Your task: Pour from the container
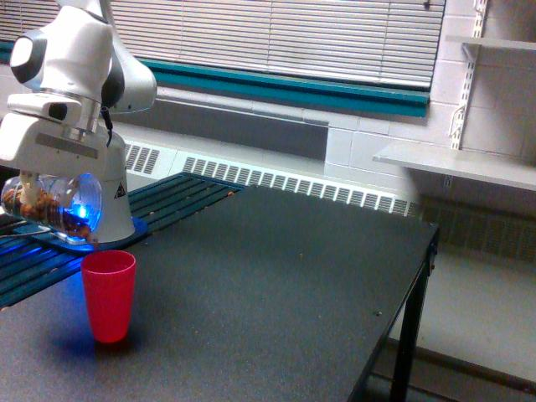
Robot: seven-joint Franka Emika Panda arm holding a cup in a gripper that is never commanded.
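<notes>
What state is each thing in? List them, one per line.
Clear jar: held on its side above the cup, brown bits inside, mouth lit blue.
End effector: shut on the jar.
Red cup: upright on the table, apart from the jar.
Window blinds: closed.

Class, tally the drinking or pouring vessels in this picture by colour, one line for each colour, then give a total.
Clear see-through round jar with brown bits, held tipped in the robot's hand: 1
Opaque red plastic cup, upright on the black table: 1
Total: 2
</notes>
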